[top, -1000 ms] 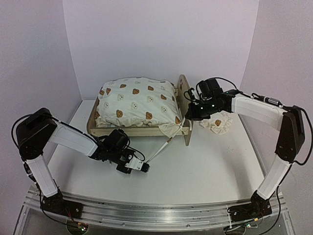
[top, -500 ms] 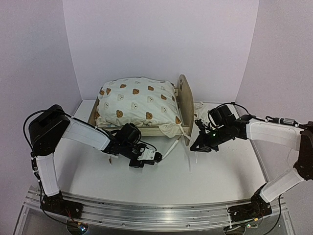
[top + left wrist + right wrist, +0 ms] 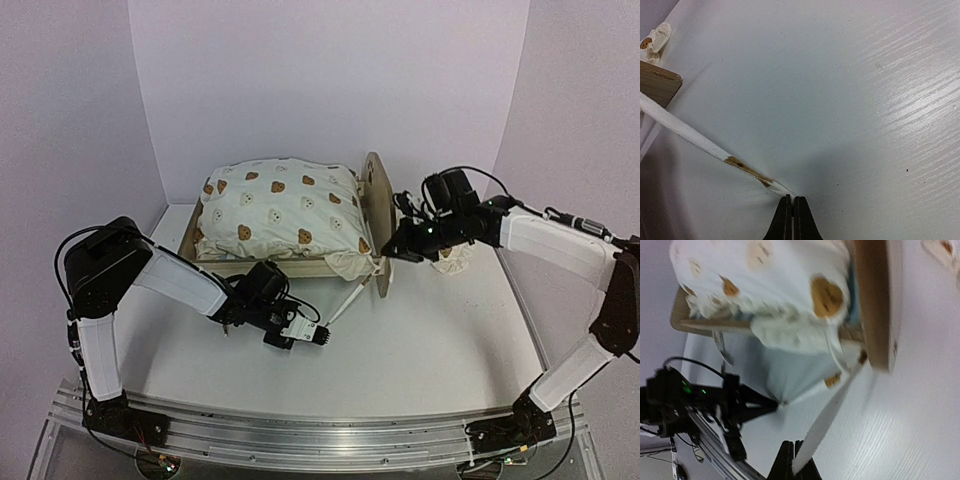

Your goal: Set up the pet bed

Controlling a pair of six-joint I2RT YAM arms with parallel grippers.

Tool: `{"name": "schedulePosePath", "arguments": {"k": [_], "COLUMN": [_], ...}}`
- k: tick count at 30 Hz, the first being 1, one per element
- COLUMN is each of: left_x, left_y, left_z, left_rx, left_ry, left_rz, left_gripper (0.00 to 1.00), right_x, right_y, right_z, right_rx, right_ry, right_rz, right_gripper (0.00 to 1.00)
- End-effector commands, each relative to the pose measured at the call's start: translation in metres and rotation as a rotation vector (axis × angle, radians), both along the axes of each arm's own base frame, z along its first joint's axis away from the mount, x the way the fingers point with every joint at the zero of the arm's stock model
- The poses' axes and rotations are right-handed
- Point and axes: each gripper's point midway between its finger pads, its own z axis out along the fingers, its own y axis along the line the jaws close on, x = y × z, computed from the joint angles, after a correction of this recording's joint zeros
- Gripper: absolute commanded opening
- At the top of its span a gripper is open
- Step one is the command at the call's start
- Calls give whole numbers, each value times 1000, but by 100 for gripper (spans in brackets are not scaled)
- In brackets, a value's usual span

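Beside the bed (image 3: 377, 195), left tool (image 3: 791, 200) pinches a tie string (image 3: 685, 130); only a wrist view shows right tool (image 3: 792, 460) clamping another string (image 3: 827, 415).

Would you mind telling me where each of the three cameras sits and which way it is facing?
Top external: above and behind the arm bases, facing forward and down at the white table, the light-wood pet bed, the left arm and right arm.
Left wrist: low over the table, looking along the shut left gripper at the white tie string it pinches.
Right wrist: blurred, looking past the right gripper towards the bed and left arm.
Shared: both wrist views show the bed's wooden end board.
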Motion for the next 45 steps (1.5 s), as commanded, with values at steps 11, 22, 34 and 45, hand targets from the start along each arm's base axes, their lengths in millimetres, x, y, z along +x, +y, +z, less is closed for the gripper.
{"name": "schedulePosePath", "arguments": {"k": [11,22,34,45], "left_x": [-28,-27,0,143], "left_y": [24,8,60,168], "left_z": [-34,24,173,152], "left_rx": [118,56,-127,67], "left_ry": [-6,85,279,118], "left_rz": [-63,-29,166,829], "left_gripper": [0,45,77,74], "right_x": [76,-52,-81,5], "right_y": [27,26,-56,53], "right_z": [58,-25,-75,12], "right_rx": [12,76,-217,-229], "right_ry": [-228,83,69,-240], "right_rz": [-15,223,-71,-118], "right_gripper": [0,5,59,57]}}
